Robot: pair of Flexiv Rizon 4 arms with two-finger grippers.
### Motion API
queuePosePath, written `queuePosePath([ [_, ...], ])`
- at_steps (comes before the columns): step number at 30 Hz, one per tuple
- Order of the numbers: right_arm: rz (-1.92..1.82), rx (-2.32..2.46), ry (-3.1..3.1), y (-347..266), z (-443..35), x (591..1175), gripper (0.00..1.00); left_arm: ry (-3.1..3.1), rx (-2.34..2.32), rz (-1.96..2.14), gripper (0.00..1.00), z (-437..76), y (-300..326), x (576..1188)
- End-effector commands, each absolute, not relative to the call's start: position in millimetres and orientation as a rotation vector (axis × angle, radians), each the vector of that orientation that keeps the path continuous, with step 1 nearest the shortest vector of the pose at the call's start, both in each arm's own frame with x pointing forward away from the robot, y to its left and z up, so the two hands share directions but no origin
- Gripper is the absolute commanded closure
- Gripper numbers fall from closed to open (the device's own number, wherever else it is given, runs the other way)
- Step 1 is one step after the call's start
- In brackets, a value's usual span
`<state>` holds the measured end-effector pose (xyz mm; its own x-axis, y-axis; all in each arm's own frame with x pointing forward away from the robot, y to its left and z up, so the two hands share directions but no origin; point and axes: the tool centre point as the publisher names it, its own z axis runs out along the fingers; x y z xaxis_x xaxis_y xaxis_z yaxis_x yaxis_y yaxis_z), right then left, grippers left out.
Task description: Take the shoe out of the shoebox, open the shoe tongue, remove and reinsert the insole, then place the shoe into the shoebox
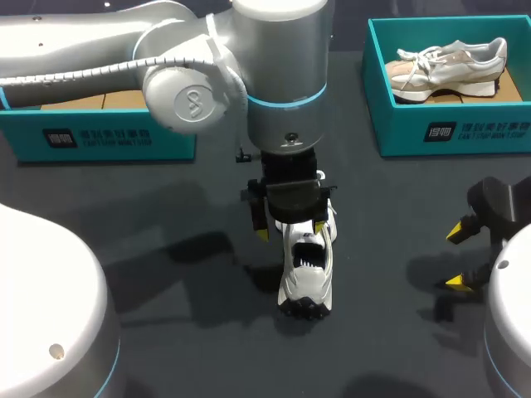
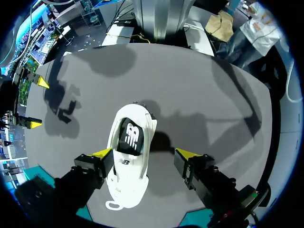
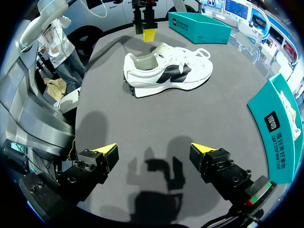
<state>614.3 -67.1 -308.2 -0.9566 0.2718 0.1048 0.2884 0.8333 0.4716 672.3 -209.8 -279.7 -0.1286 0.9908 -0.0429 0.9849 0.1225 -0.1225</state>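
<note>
**Surface finishes**

- Table [image 1: 166,332]: dark grey, matt, finely textured. It takes soft shadows and shows no reflections.
- White shoe [image 1: 307,261]: smooth, leather-like white upper with a faint sheen. The black insole looks like woven cloth.
- Left arm [image 1: 282,66], above the white shoe: smooth satin-silver shell with soft highlights.
- Left gripper [image 2: 144,153] and right gripper [image 3: 153,148]: matt black plastic bodies with smooth bright yellow tips.
- Left shoebox [image 1: 99,137] and right shoebox [image 1: 448,128], behind the white shoe: matt teal card outside, raw brown cardboard on the bottom inside.
- Second shoe [image 1: 452,66], in the right shoebox: beige suede-like panels and pale mesh cloth.
</note>
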Motion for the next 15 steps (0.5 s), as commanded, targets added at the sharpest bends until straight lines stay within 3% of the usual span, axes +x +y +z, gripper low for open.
queuePosePath([
  [1,-0.771,-0.458,-2.980,-66.9,-308.3,612.1,0.00,-2.335,-2.051,0.158,0.00,-271.6,-205.1,667.2],
  [12,-0.771,-0.458,-2.980,-66.9,-308.3,612.1,0.00,-2.335,-2.051,0.158,0.00,-271.6,-205.1,667.2],
  [15,-0.771,-0.458,-2.980,-66.9,-308.3,612.1,0.00,-2.515,-1.788,0.141,0.00,-274.2,-202.8,656.0],
])
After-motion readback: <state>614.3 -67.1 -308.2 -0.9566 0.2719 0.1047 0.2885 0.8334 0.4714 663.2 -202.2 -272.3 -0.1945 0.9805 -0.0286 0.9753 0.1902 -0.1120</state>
